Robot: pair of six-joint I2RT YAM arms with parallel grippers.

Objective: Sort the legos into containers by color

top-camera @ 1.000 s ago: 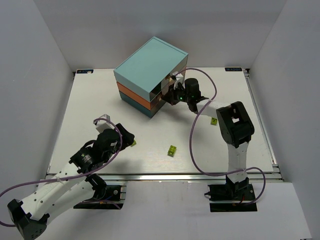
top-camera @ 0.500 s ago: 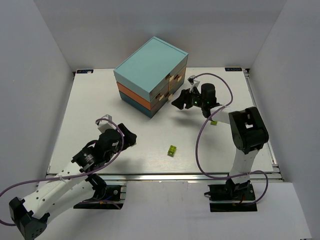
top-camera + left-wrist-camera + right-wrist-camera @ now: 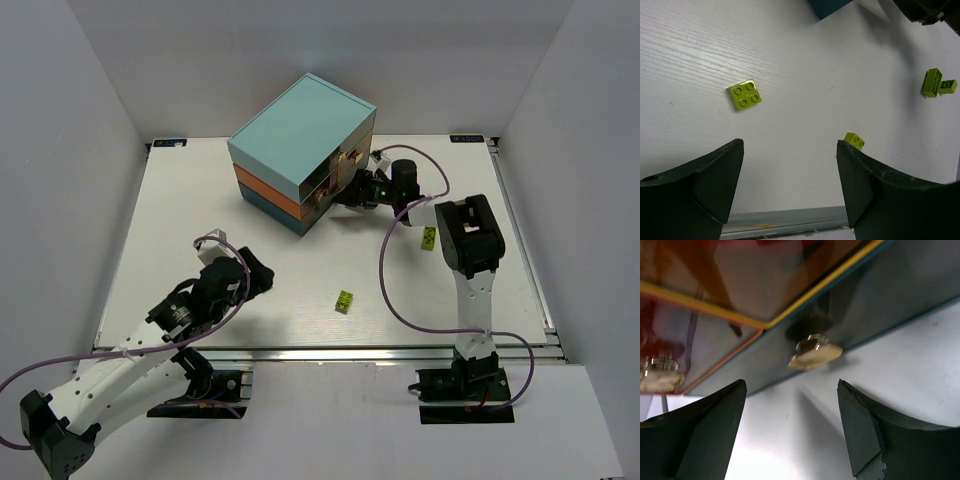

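Right pincer [image 3: 791,385] stands wide and empty, facing the brass knob [image 3: 815,351] on the dark teal drawer [image 3: 880,300] of the chest [image 3: 300,130]. Your left pincer [image 3: 790,145], also wide, hangs over the table [image 3: 690,40]; four yellow-green bricks [image 3: 744,94] lie scattered ahead of it.

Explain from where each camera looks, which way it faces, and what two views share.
Top external: high behind the bases, looking down on the table and chest; both arms show.
Left wrist: on the left hand, facing down at the table and yellow-green bricks; its two fingers show.
Right wrist: on the right hand, close before the chest's dark teal drawer and knob; both fingers show.
Shared: top and left wrist see the small brick at mid-table; top and right wrist see the chest.
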